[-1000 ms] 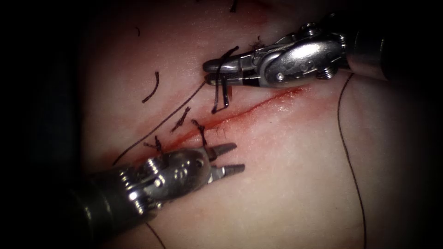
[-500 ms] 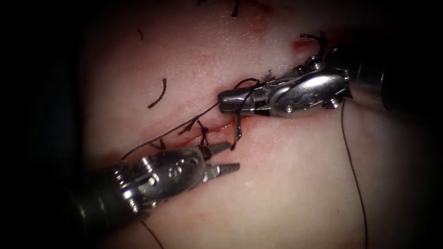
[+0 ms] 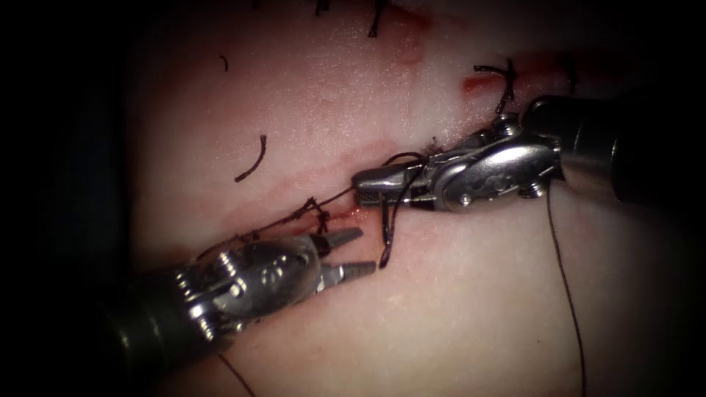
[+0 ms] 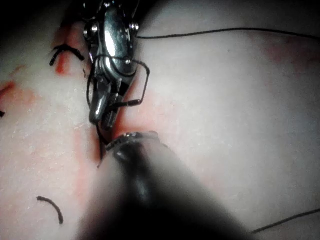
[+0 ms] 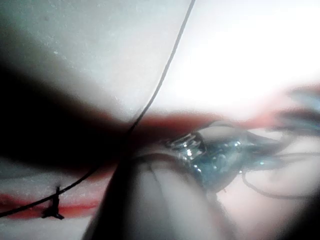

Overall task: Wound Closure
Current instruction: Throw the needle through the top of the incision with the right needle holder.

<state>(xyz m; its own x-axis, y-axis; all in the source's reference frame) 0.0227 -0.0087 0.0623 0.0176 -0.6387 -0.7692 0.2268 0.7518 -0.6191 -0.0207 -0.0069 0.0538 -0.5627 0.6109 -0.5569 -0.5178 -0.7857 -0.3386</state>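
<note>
Nearest the endoscope, at lower left, the left arm's claw (image 3: 351,254) has its 2 ribbed jaws spread and pinches nothing; its tips sit just right of a knotted stitch (image 3: 318,215) on the cut (image 3: 346,215). Past it, the right arm's claw (image 3: 379,187) comes in from the right with jaws pressed together on the thread (image 3: 388,220), which is looped around them; 2 dark strands hang from the loops toward the left tips. A taut strand runs from that claw down-left along the cut past the stitch. I cannot make out the needle.

As I judge it, closure is well along: another knot (image 3: 506,77) sits on a separate cut at upper right, and cut ends of thread (image 3: 251,160) lie on the tissue (image 3: 456,294) to the left. The loops suggest a knot not yet finished.

The tissue is pale, moist and softly glossy, with red fluid (image 3: 474,83) smeared thinly along the cut. The thread is fine, dark and limp; the jaws are polished steel.
</note>
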